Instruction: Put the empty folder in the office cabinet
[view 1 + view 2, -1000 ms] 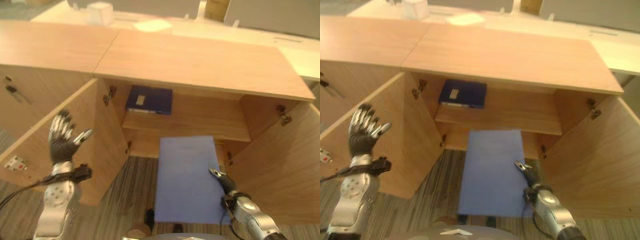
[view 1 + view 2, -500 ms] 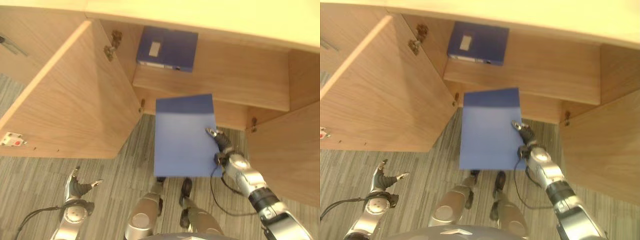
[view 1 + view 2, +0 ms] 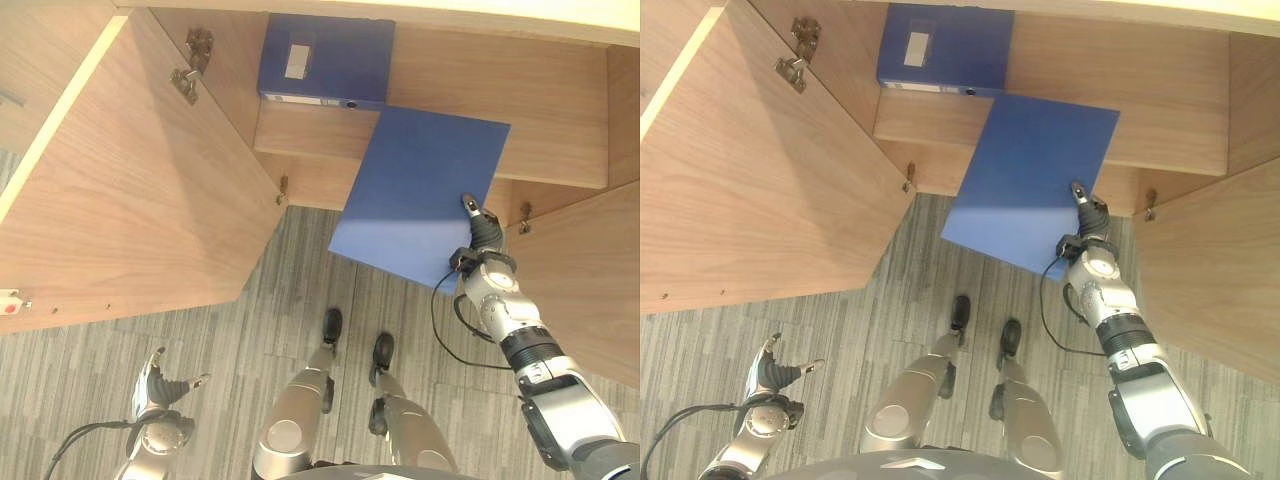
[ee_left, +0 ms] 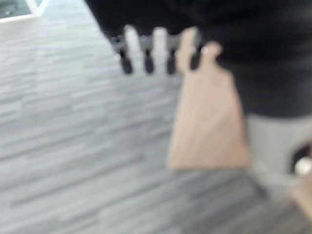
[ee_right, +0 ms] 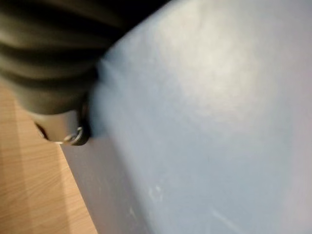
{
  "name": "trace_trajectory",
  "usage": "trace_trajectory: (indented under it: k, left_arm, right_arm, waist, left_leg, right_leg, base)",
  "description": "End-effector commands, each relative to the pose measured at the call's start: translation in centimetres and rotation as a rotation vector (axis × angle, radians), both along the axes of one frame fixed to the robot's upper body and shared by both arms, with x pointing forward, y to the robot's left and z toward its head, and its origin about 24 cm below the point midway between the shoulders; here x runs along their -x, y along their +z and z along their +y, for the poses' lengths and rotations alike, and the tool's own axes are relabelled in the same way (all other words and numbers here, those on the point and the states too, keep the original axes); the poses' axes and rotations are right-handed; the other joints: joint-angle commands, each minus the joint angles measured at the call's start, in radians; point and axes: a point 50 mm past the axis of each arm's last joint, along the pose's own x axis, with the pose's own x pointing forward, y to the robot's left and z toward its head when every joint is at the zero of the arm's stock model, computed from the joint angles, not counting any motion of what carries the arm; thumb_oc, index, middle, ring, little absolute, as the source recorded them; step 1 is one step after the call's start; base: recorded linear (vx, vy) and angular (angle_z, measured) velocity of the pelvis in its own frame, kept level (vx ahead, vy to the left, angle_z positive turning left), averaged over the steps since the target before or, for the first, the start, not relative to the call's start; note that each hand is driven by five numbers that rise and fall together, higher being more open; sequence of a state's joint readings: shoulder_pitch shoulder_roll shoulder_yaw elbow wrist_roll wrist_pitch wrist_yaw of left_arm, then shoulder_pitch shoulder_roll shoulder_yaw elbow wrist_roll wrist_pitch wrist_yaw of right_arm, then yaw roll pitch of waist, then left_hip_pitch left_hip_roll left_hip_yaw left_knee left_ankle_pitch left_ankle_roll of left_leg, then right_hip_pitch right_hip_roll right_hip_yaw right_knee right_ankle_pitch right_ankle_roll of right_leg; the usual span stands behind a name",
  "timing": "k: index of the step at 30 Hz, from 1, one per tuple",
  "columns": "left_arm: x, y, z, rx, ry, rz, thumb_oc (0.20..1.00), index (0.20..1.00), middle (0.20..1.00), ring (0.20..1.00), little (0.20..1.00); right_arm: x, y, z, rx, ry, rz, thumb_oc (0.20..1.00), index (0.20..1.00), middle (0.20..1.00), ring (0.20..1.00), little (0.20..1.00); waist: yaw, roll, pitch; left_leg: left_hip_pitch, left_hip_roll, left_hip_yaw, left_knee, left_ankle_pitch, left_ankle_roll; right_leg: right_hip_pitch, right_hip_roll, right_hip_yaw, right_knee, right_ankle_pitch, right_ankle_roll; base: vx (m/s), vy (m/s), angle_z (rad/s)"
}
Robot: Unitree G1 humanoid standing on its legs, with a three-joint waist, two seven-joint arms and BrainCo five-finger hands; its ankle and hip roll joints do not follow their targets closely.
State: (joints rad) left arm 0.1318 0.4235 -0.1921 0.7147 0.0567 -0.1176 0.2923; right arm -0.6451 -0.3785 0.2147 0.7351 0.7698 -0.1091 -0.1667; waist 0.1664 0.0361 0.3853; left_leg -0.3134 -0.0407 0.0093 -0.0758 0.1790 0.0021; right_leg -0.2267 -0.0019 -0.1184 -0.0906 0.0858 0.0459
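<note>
Fingers of the right hand (image 3: 481,228) are gripping the near right edge of the blue folder (image 3: 420,195), thumb lying on its upper face, and the folder is tilting flat in the air in front of the open cabinet (image 3: 520,110), its far edge reaching over the shelf's front lip. A dark blue box file (image 3: 325,58) is lying on the shelf (image 3: 310,130) to the far left of it. The left door (image 3: 120,200) is standing open on the left, and the left hand (image 3: 157,382) is hanging low at the near left over the striped grey carpet (image 3: 240,330), its fingers spreading loosely and holding nothing.

Seen from the right eye, the scene is looking the same.

From the left wrist, straight fingers (image 4: 146,51) are pointing out over the carpet, beside a pale wooden panel (image 4: 209,122).

From the right wrist, the folder's pale blue surface is lying against the dark ribbed cover, with wood beside it.
</note>
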Motion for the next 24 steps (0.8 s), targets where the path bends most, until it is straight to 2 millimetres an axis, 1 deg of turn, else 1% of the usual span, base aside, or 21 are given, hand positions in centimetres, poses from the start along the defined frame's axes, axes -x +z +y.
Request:
trace_trajectory:
  k: [1, 3, 4, 7, 8, 10, 11, 12, 13, 14, 15, 16, 18, 19, 21, 22, 24]
  left_arm:
    - [0.2, -0.4, -0.7, -0.032, -0.051, 0.013, 1.000, 1.000, 1.000, 1.000, 1.000]
    - [-0.3, -0.3, -1.2, -0.025, -0.076, -0.003, 1.000, 1.000, 1.000, 1.000, 1.000]
    - [-0.3, -0.3, -1.2, -0.025, -0.076, -0.004, 1.000, 1.000, 1.000, 1.000, 1.000]
    - [-0.7, -0.2, -1.6, -0.029, -0.112, -0.012, 1.000, 1.000, 1.000, 1.000, 1.000]
    - [-0.8, -0.1, -1.8, -0.030, -0.133, -0.011, 1.000, 1.000, 1.000, 1.000, 1.000]
    - [-0.7, -0.4, -2.0, -0.028, -0.144, 0.002, 1.000, 1.000, 1.000, 1.000, 1.000]
    - [-0.8, -0.4, -2.0, -0.027, -0.145, 0.000, 1.000, 1.000, 1.000, 1.000, 1.000]
    - [-0.5, -0.7, -2.2, -0.029, -0.155, 0.023, 1.000, 1.000, 1.000, 1.000, 1.000]
    - [-0.6, -0.7, -2.3, -0.028, -0.156, 0.022, 1.000, 1.000, 1.000, 1.000, 1.000]
    - [-0.2, -1.1, -2.3, -0.027, -0.157, 0.044, 1.000, 1.000, 1.000, 1.000, 1.000]
    - [-0.2, -1.1, -2.4, -0.026, -0.157, 0.043, 1.000, 1.000, 1.000, 1.000, 1.000]
    - [0.2, -1.5, -2.4, -0.028, -0.164, 0.073, 1.000, 1.000, 1.000, 1.000, 1.000]
    - [0.2, -1.6, -2.5, -0.028, -0.167, 0.077, 1.000, 1.000, 1.000, 1.000, 1.000]
    - [0.4, -1.8, -2.6, -0.027, -0.172, 0.091, 1.000, 1.000, 1.000, 1.000, 1.000]
    - [0.5, -1.9, -2.6, -0.031, -0.167, 0.095, 1.000, 1.000, 1.000, 1.000, 1.000]
    - [0.4, -1.9, -2.5, -0.035, -0.162, 0.098, 1.000, 1.000, 1.000, 1.000, 1.000]
    - [0.2, -1.8, -2.4, -0.042, -0.162, 0.090, 1.000, 1.000, 1.000, 1.000, 1.000]
  right_arm:
    - [-1.7, 8.7, -5.3, -0.080, -0.268, -0.281, 0.200, 0.200, 0.200, 0.200, 0.200]
    - [-2.0, 10.9, -7.5, -0.082, -0.363, -0.303, 0.200, 0.200, 0.200, 0.200, 0.200]
    - [-2.0, 11.0, -7.5, -0.081, -0.363, -0.305, 0.200, 0.200, 0.200, 0.200, 0.200]
    - [-1.8, 14.4, -10.6, -0.104, -0.483, -0.346, 0.200, 0.200, 0.200, 0.200, 0.200]
    - [-1.3, 16.6, -12.5, -0.100, -0.543, -0.372, 0.200, 0.200, 0.200, 0.200, 0.200]
    - [-0.7, 18.3, -13.8, -0.083, -0.582, -0.388, 0.200, 0.200, 0.200, 0.200, 0.200]
    - [-0.7, 18.4, -13.8, -0.082, -0.582, -0.390, 0.200, 0.200, 0.200, 0.200, 0.200]
    - [-0.2, 19.8, -14.8, -0.090, -0.614, -0.408, 0.200, 0.200, 0.200, 0.200, 0.200]
    - [-0.2, 19.9, -14.9, -0.089, -0.614, -0.410, 0.200, 0.200, 0.200, 0.200, 0.200]
    - [0.4, 21.1, -15.6, -0.095, -0.643, -0.434, 0.200, 0.200, 0.200, 0.200, 0.200]
    - [0.4, 21.2, -15.6, -0.094, -0.643, -0.436, 0.200, 0.200, 0.200, 0.200, 0.200]
    - [0.8, 22.2, -16.1, -0.112, -0.663, -0.458, 0.200, 0.200, 0.200, 0.200, 0.200]
    - [0.9, 22.6, -16.1, -0.115, -0.666, -0.471, 0.200, 0.200, 0.200, 0.200, 0.200]
    - [1.1, 23.3, -16.2, -0.146, -0.682, -0.497, 0.200, 0.200, 0.200, 0.200, 0.200]
    - [1.3, 23.6, -16.3, -0.167, -0.691, -0.513, 0.200, 0.200, 0.200, 0.200, 0.200]
    - [1.5, 24.3, -16.3, -0.228, -0.711, -0.548, 0.200, 0.200, 0.200, 0.200, 0.200]
    - [1.9, 25.3, -16.6, -0.261, -0.744, -0.576, 0.200, 0.200, 0.200, 0.200, 0.200]
  waist:
    - [0.033, 0.013, -0.022]
    - [0.042, 0.025, -0.016]
    - [0.042, 0.025, -0.015]
    - [0.057, 0.042, -0.011]
    - [0.066, 0.050, -0.009]
    - [0.072, 0.055, -0.012]
    - [0.073, 0.055, -0.013]
    - [0.078, 0.058, -0.017]
    - [0.078, 0.059, -0.020]
    - [0.081, 0.057, -0.025]
    - [0.081, 0.057, -0.028]
    - [0.083, 0.054, -0.035]
    - [0.083, 0.054, -0.038]
    - [0.083, 0.053, -0.045]
    - [0.083, 0.053, -0.050]
    - [0.084, 0.051, -0.058]
    - [0.088, 0.047, -0.066]
  left_leg:
    - [-0.067, 0.040, -0.013, -0.011, -0.058, -0.073]
    - [-0.096, 0.036, -0.013, -0.011, -0.056, -0.076]
    - [-0.097, 0.036, -0.013, -0.011, -0.056, -0.076]
    - [-0.154, 0.029, -0.017, -0.011, -0.048, -0.083]
    - [-0.190, 0.022, -0.018, -0.011, -0.044, -0.088]
    - [-0.222, 0.019, -0.018, -0.011, -0.041, -0.091]
    - [-0.225, 0.019, -0.017, -0.011, -0.041, -0.091]
    - [-0.256, 0.016, -0.017, -0.011, -0.036, -0.094]
    - [-0.261, 0.016, -0.017, -0.011, -0.036, -0.094]
    - [-0.284, 0.015, -0.017, -0.011, -0.035, -0.096]
    - [-0.288, 0.015, -0.016, -0.011, -0.035, -0.096]
    - [-0.305, 0.013, -0.017, -0.011, -0.035, -0.098]
    - [-0.313, 0.012, -0.017, -0.011, -0.033, -0.099]
    - [-0.325, 0.008, -0.022, -0.011, -0.035, -0.099]
    - [-0.330, 0.007, -0.023, -0.011, -0.035, -0.099]
    - [-0.337, 0.004, -0.028, -0.011, -0.038, -0.100]
    - [-0.349, -0.001, -0.030, -0.011, -0.040, -0.101]
  right_leg:
    - [-0.081, -0.097, -0.007, 0.004, 0.013, 0.084]
    - [-0.109, -0.099, -0.009, 0.004, 0.016, 0.086]
    - [-0.111, -0.099, -0.009, 0.004, 0.017, 0.086]
    - [-0.165, -0.099, -0.009, 0.003, 0.023, 0.090]
    - [-0.201, -0.100, -0.008, 0.003, 0.025, 0.095]
    - [-0.233, -0.101, -0.006, 0.003, 0.027, 0.098]
    - [-0.236, -0.101, -0.005, 0.003, 0.028, 0.098]
    - [-0.267, -0.099, -0.001, 0.003, 0.029, 0.101]
    - [-0.272, -0.099, -0.001, 0.003, 0.030, 0.101]
    - [-0.296, -0.101, 0.002, 0.003, 0.030, 0.104]
    - [-0.300, -0.101, 0.003, 0.003, 0.030, 0.104]
    - [-0.318, -0.101, 0.005, 0.003, 0.030, 0.107]
    - [-0.325, -0.102, 0.005, 0.003, 0.031, 0.108]
    - [-0.339, -0.101, 0.008, 0.003, 0.031, 0.108]
    - [-0.344, -0.102, 0.007, 0.003, 0.031, 0.108]
    - [-0.352, -0.104, 0.007, 0.003, 0.029, 0.111]
    - [-0.361, -0.107, 0.004, 0.003, 0.029, 0.113]
  base:
    - [0.00, 0.000, 0.00]
    - [-0.01, 0.010, 0.05]
    - [0.00, 0.000, 0.00]
    - [0.00, 0.000, 0.00]
    - [0.00, 0.000, 0.00]
    - [0.00, 0.014, 0.04]
    - [0.01, 0.014, 0.04]
    - [0.01, 0.005, 0.03]
    - [0.00, 0.000, 0.00]
    - [0.00, 0.000, 0.00]
    - [0.05, 0.005, -0.03]
    - [0.03, 0.002, -0.02]
    - [0.02, 0.004, -0.01]
    - [0.04, 0.010, -0.02]
    - [0.03, 0.002, 0.00]
    - [0.03, 0.002, 0.00]
    - [0.02, 0.000, 0.00]
